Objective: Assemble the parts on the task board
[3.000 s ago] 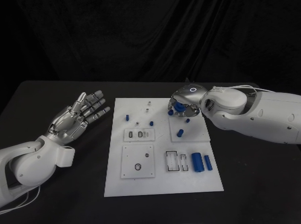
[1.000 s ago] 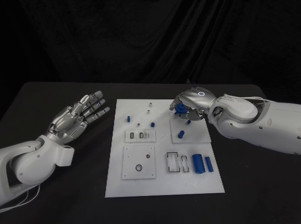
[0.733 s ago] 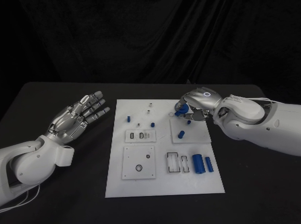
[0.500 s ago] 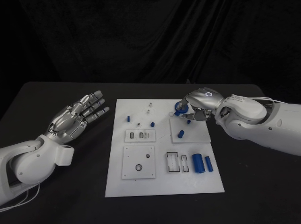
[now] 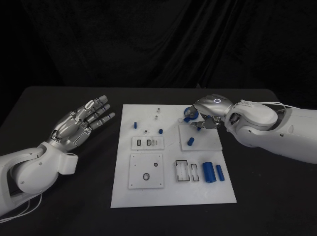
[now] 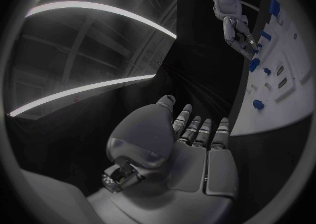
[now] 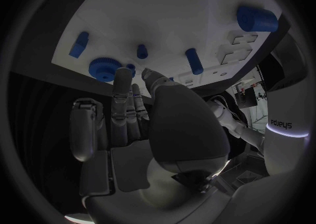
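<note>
The white task board [image 5: 174, 192] lies mid-table. A blue gear [image 5: 188, 114] sits at its far right part, seen close up as the blue gear [image 7: 102, 67] near the board's edge [image 7: 165, 13]. My right hand [image 5: 205, 118] hovers just right of the gear, fingers [image 7: 124, 84] stretched toward it, nothing clearly held. A bit of blue shows by the fingertips; whether they touch it is unclear. Blue pegs [image 5: 190, 141] [image 7: 193, 60] stand nearby. My left hand [image 5: 80, 123] floats left of the board, palm sideways, fingers spread and empty.
Two large blue cylinders [image 5: 213, 171] lie at the board's near right, beside an outlined slot [image 5: 186, 170]. Small blue pegs [image 5: 135, 124] stand at the far left part. Inset plates with holes [image 5: 145, 169] sit mid-board. Black table surrounds the board.
My right hand has drawn back to the right, off the blue gear, which stays on the board. The left hand has not moved.
</note>
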